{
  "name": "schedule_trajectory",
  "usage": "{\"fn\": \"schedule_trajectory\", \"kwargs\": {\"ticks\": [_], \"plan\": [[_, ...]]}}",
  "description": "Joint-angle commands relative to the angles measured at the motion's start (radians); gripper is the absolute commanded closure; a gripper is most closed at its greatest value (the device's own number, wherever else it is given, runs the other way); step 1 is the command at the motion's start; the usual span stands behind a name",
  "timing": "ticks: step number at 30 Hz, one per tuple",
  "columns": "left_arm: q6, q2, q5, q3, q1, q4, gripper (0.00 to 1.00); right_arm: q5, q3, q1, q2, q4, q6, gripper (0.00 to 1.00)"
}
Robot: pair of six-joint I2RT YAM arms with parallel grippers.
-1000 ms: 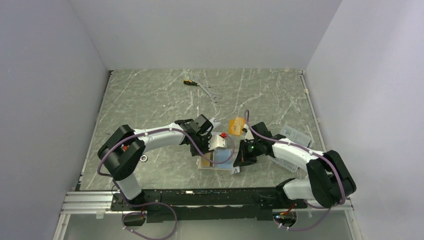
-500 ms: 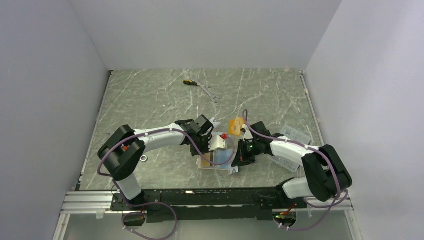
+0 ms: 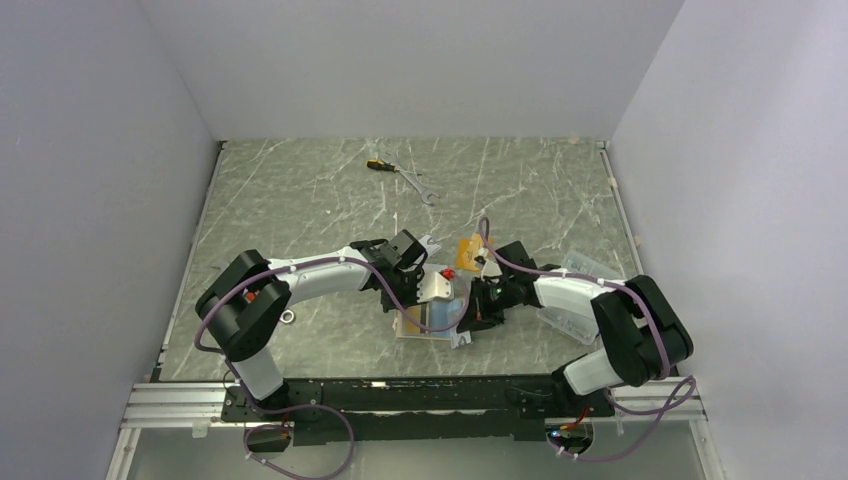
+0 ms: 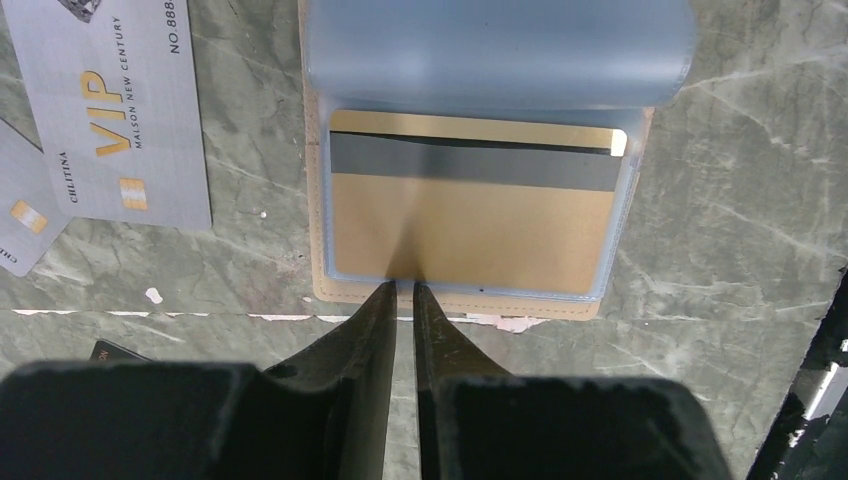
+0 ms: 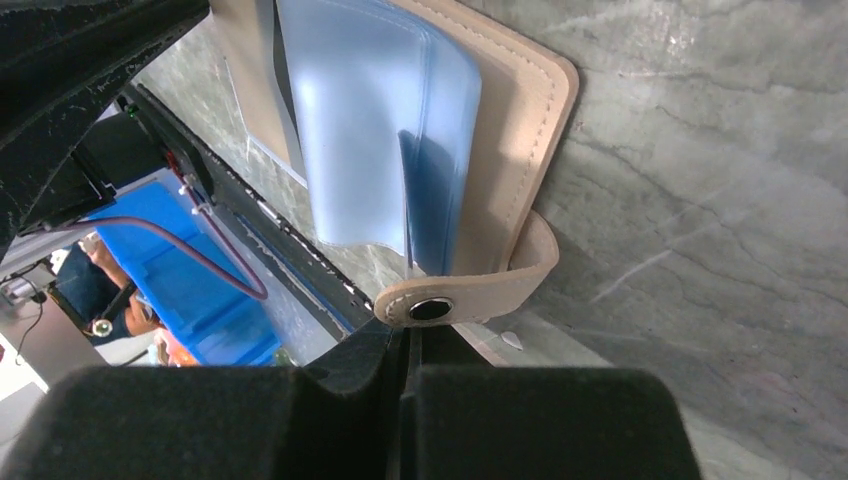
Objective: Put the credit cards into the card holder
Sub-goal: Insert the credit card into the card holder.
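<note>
The tan card holder (image 4: 470, 300) lies open on the table, its blue sleeves (image 4: 500, 45) folded up. A gold card with a dark stripe (image 4: 470, 215) sits inside its clear pocket. My left gripper (image 4: 401, 287) has its tips at the holder's near edge, a narrow slit apart with nothing between them. Two silver cards (image 4: 110, 110) (image 4: 22, 220) lie behind the holder, and a black card's corner (image 4: 112, 352) shows beside my left finger. My right gripper (image 5: 408, 335) is shut, its tips just under the holder's snap tab (image 5: 470, 295). An orange card (image 3: 468, 248) lies behind the holder.
A clear plastic box (image 3: 588, 272) sits under the right forearm. A wrench (image 3: 418, 183) and a small screwdriver (image 3: 379, 163) lie at the back. A metal ring (image 3: 287, 317) rests near the left arm's base. White walls close in the table's sides.
The right arm has swung slightly left, and the holder has stayed where it was. The left jaws have narrowed a little.
</note>
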Motion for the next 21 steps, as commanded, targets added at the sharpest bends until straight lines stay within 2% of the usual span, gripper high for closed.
{"fn": "schedule_trajectory", "kwargs": {"ticks": [1,9,15,21], "plan": [[0.023,-0.026,0.017,-0.003,-0.007,-0.002,0.83,0.009,0.04,-0.001,0.024,0.048,-0.005,1.0],[0.033,-0.056,0.032,0.025,-0.007,-0.029,0.84,-0.042,0.045,0.001,0.082,0.098,0.004,1.0],[-0.002,-0.068,0.14,0.179,-0.005,-0.101,0.8,-0.042,0.032,0.001,0.081,0.108,0.006,1.0],[-0.077,0.012,0.238,0.24,-0.023,-0.012,0.76,-0.049,0.021,0.0,0.081,0.113,0.005,1.0]]}}
